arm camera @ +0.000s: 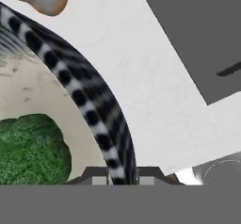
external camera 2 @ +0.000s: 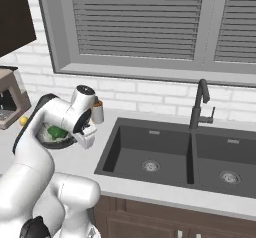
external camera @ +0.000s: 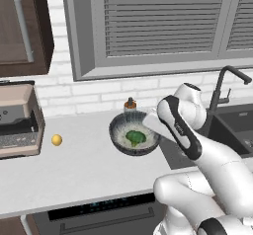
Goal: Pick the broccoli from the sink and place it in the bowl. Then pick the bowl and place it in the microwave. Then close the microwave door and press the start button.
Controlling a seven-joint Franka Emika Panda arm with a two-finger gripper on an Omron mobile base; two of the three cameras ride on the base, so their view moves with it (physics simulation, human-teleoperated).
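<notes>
A white brick wall [external camera: 99, 93] runs behind the pale tabletop [external camera: 74, 172]. Above it sits a wide grey-framed window [external camera 2: 145, 27] with closed grey slatted blinds [external camera: 163, 17], split by a grey post toward the right. A dark brown wall cabinet [external camera: 22, 26] with a long metal bar handle hangs at the upper left of the left base view. Below the tabletop's front edge are brown wooden cabinet fronts [external camera 2: 165, 222] and a dark appliance front [external camera: 104, 214] with a bar handle. The light is even and soft.
</notes>
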